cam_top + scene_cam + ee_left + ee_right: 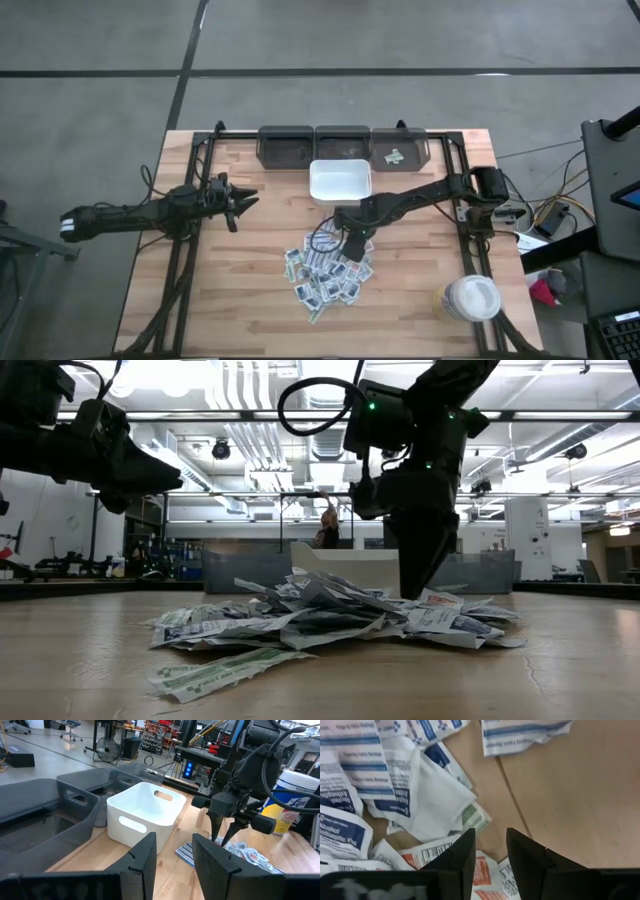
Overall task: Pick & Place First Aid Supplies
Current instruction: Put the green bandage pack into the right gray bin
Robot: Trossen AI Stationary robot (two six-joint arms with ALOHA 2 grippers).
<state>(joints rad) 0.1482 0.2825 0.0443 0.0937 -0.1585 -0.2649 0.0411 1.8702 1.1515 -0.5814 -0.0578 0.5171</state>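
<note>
The right gripper (353, 243), fingers slightly apart and empty, points down over the packets (325, 274) heaped mid-table near the white tray (340, 181), while the left gripper (243, 203) waits aside, slightly open.

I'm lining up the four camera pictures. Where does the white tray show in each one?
High view: white tray, centre, just below the dark bins.
Low view: tray mid-picture, behind the packet pile.
Left wrist view: tray centre-left.
Right wrist view: not in it.
Shared landmark: the packet pile beside it.
</note>
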